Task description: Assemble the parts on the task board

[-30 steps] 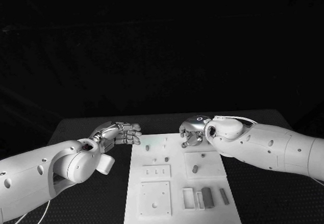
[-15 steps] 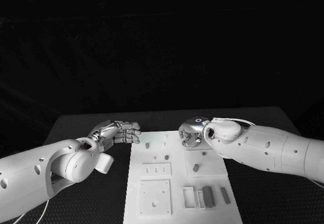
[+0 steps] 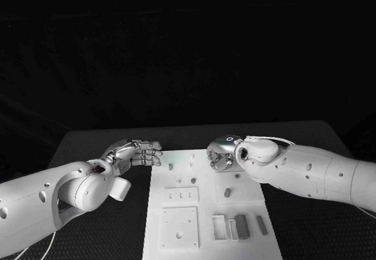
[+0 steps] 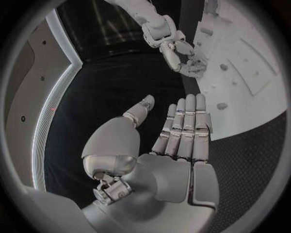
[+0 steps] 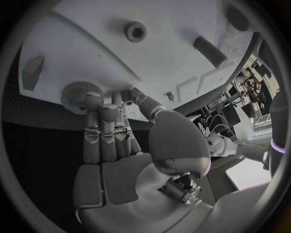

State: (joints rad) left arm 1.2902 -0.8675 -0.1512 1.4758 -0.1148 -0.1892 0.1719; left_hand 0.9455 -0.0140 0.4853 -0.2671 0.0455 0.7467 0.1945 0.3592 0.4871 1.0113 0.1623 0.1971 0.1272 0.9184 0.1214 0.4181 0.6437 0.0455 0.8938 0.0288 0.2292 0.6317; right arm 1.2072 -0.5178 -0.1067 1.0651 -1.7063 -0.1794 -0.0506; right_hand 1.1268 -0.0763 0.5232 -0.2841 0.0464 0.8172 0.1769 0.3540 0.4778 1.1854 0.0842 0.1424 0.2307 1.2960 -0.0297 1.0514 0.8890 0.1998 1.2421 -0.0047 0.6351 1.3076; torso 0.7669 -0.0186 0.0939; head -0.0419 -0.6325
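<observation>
- I see the task board (image 3: 209, 223) lying mid-table (image 3: 95, 141), grey parts (image 3: 240, 226) lying on it.
- My left hand (image 3: 136, 153) hovers beside the board's far left corner, fingers straight, holding nothing.
- My right hand (image 3: 224, 153) sits over the far right corner, fingertips touching a round grey part (image 5: 77, 94); whether it grips, I cannot tell.

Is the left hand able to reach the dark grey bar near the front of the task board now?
Probably yes. The left hand holds nothing, and bare task board lies around the dark grey bar; nothing covers it.
</observation>
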